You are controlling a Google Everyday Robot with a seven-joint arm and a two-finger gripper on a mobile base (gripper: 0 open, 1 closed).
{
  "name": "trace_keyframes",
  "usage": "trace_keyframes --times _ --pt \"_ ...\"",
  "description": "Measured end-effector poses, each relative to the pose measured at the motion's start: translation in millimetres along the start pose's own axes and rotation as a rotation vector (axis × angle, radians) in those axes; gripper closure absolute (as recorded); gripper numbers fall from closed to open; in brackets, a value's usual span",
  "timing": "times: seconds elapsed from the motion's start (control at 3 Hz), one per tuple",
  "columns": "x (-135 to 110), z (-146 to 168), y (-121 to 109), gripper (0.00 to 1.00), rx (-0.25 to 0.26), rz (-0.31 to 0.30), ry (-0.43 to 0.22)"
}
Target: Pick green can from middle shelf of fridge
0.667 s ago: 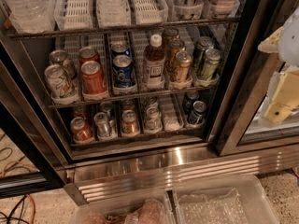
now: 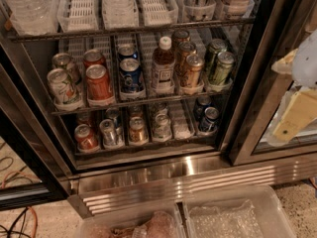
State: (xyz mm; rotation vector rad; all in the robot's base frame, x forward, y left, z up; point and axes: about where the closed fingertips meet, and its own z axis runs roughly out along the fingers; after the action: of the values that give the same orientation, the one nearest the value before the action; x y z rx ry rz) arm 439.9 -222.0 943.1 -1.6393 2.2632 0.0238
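Note:
The fridge (image 2: 148, 175) stands open in front of me. On the middle shelf (image 2: 143, 99), the green can (image 2: 221, 67) stands in the front cup of the rightmost lane, upright, with a second dark green can (image 2: 214, 50) right behind it. My gripper (image 2: 295, 108) shows as pale white and yellowish parts at the right edge of the view. It hangs in front of the right glass door, to the right of the dark door post and a little lower than the green can, apart from it.
Left of the green can stand brown-gold cans (image 2: 191, 71), a bottle (image 2: 162, 66), a blue can (image 2: 130, 76), a red can (image 2: 98, 82) and a pale can (image 2: 62, 86). More cans fill the lower shelf (image 2: 138, 130). The door post (image 2: 255, 83) separates gripper and shelf. Clear bins (image 2: 233, 214) lie below.
The gripper seems to have shifted slightly downward at the right edge. The cans and shelves stand as before.

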Motion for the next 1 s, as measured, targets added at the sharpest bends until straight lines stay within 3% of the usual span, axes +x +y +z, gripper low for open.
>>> trace_keyframes --times 0.33,0.67,1.0 --pt "21.8 57.1 10.9 0.00 -0.048 0.158 -0.068" --pt "20.4 113.7 13.9 0.00 -0.040 0.334 -0.158" --pt "20.4 113.6 14.5 0.00 -0.042 0.334 -0.157"
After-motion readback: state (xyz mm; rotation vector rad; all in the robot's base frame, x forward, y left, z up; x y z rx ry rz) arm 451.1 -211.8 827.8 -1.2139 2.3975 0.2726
